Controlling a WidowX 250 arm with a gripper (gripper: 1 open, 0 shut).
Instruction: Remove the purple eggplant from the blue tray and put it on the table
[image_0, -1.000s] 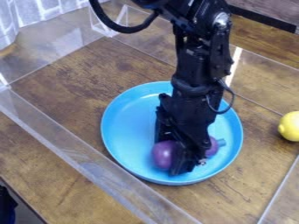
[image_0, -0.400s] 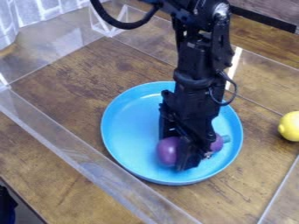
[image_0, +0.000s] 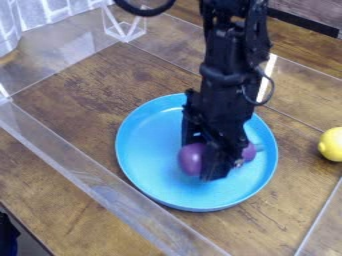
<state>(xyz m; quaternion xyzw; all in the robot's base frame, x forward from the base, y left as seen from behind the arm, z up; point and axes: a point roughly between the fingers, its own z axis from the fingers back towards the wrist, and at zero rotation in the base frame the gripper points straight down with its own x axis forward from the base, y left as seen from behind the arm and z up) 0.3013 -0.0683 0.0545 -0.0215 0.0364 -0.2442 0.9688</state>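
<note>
the purple eggplant (image_0: 198, 158) sits pinched in the gripper (image_0: 214, 160), directly beneath the downward-pointing arm, its bulbous end bulging out toward the left of the black fingers and its long axis running roughly left to right; whether it clears the floor of the blue tray (image_0: 150, 140) cannot be told. it hangs over the middle of the tray, so the coming move turns on carrying it sideways past the raised rim. bare brown surface (image_0: 80, 100) lies all around, and the yellow lemon (image_0: 330, 144) rests well apart at the right edge.
</note>
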